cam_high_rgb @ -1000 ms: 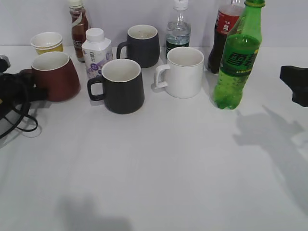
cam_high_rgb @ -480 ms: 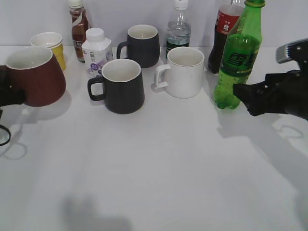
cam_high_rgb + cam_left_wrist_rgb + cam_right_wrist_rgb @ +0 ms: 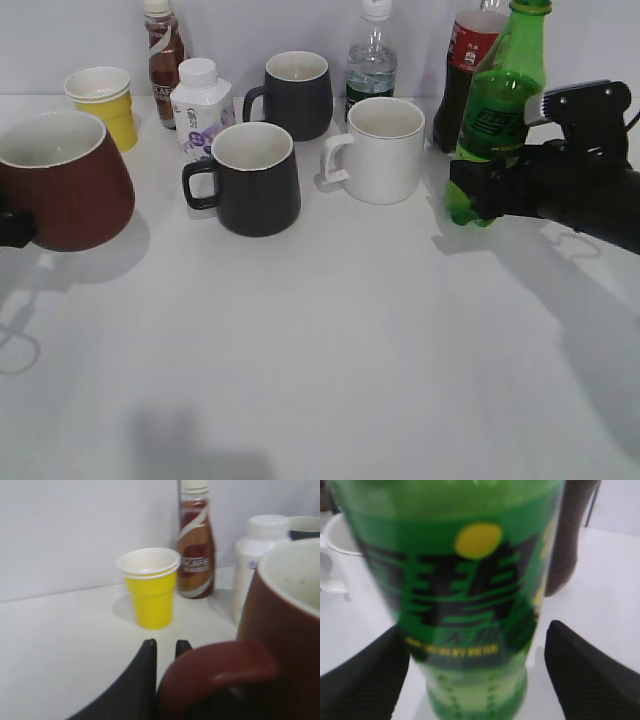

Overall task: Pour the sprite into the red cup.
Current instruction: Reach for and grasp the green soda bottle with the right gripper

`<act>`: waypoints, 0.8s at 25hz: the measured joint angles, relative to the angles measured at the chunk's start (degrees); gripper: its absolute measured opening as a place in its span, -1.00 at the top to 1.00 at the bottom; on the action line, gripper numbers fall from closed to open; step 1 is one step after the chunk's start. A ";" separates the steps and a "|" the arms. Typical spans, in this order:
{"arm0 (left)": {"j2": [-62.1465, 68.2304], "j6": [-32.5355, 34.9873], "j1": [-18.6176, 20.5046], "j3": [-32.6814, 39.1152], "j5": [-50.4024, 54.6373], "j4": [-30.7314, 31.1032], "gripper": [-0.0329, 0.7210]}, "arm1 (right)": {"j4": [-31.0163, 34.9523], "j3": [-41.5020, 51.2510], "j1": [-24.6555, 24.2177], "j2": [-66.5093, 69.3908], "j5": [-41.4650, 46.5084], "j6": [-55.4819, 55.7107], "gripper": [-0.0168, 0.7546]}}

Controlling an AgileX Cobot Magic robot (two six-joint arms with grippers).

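Left gripper [image 3: 165,652] pinches the cup's [image 3: 62,180] handle, cup at far left, empty inside. Right gripper [image 3: 475,675] straddles the sprite [image 3: 500,110], jaws wide, not clamped. Bottle upright by the cola [image 3: 462,70]; grasping and pouring all remain.

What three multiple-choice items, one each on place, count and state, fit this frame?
1. Where is the sprite?
A. left of the white mug
B. right of the white mug
C. behind the yellow cup

2. How many black mugs stand on the table?
A. one
B. two
C. three

3. How do the right gripper's fingers stand?
A. spread either side of the sprite
B. shut on its cap
C. out of view

Answers:
1 B, at the table's right.
2 B, front and back.
3 A, a gap shows on the right side.
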 joint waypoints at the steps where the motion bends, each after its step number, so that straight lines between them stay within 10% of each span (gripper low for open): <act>1: -0.47 -0.64 0.00 0.00 0.14 1.25 0.69 | 0.00 -0.57 0.00 0.80 -0.30 -0.07 -0.63; 12: -1.15 -4.67 -2.07 0.00 4.05 12.67 0.69 | 4.01 -5.41 0.00 4.88 -1.95 -4.05 -0.54; 20: -1.15 -4.74 -9.19 0.00 5.71 13.14 0.69 | 4.60 -6.13 0.00 5.25 -2.16 -4.23 -0.12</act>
